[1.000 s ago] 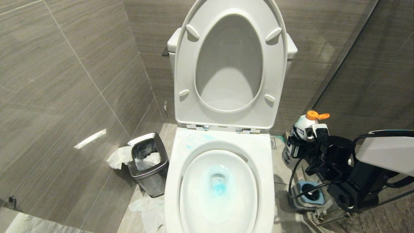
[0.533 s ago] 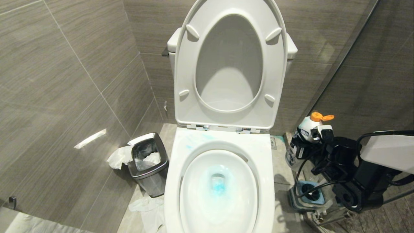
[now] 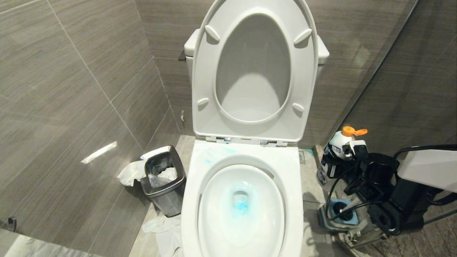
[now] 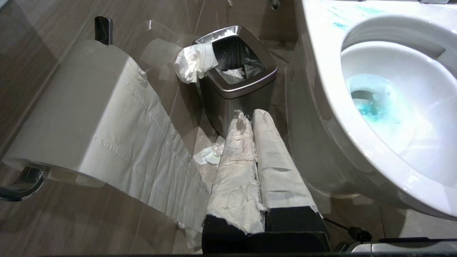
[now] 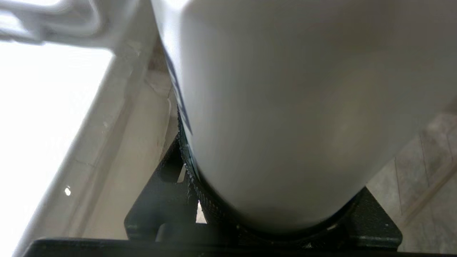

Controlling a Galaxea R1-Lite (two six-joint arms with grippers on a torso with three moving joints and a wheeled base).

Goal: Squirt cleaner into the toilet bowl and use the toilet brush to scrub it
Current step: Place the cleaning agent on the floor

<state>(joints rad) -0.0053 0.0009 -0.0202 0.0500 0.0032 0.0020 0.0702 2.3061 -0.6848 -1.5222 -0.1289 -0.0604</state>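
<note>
The white toilet bowl fills the middle of the head view, with its seat and lid raised. Turquoise cleaner tints the water in the basin, and pale blue smears lie on the rim. To the right of the toilet, near the floor, my right gripper is shut on a white bottle with an orange cap. That bottle fills the right wrist view. My left gripper hangs shut and empty, low beside the bowl, its fingers wrapped in white paper. The toilet brush is partly hidden.
A small steel waste bin stuffed with tissue stands left of the toilet, with crumpled tissue on the floor. A toilet paper roll hangs on the left wall. A grey-and-blue square holder sits under my right arm.
My right gripper has carried the bottle a little to the right, away from the toilet. The left arm has stayed still.
</note>
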